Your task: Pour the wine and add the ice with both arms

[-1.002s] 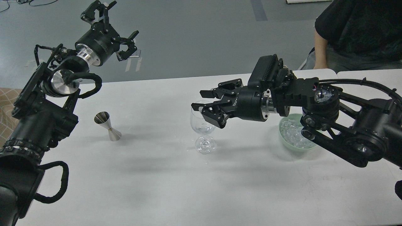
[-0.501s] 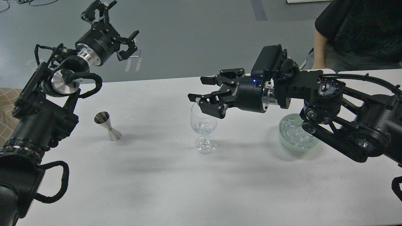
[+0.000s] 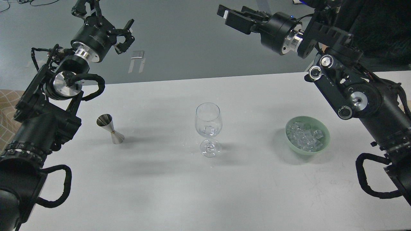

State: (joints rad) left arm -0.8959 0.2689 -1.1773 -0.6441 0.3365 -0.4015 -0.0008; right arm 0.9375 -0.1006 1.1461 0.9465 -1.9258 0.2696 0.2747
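We judge the icing done, a cube inside the clear stemmed wine glass (image 3: 208, 128), both our pincers spread empty above it.

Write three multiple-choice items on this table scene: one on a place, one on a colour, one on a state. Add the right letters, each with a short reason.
1. Where does the wine glass stand?
A. between the metal jigger and the bowl
B. left of the jigger
C. inside the bowl

2. What colour is the bowl holding the ice?
A. red
B. pale green
C. black

3. What is the right end effector doing?
A. gripping the glass stem
B. resting in the bowl
C. raised above the table, holding nothing

Answers: 1 A, the jigger is to the glass's left and the bowl to its right. 2 B, the rim is pale green. 3 C, it sits high beyond the table's far edge with its fingers apart.
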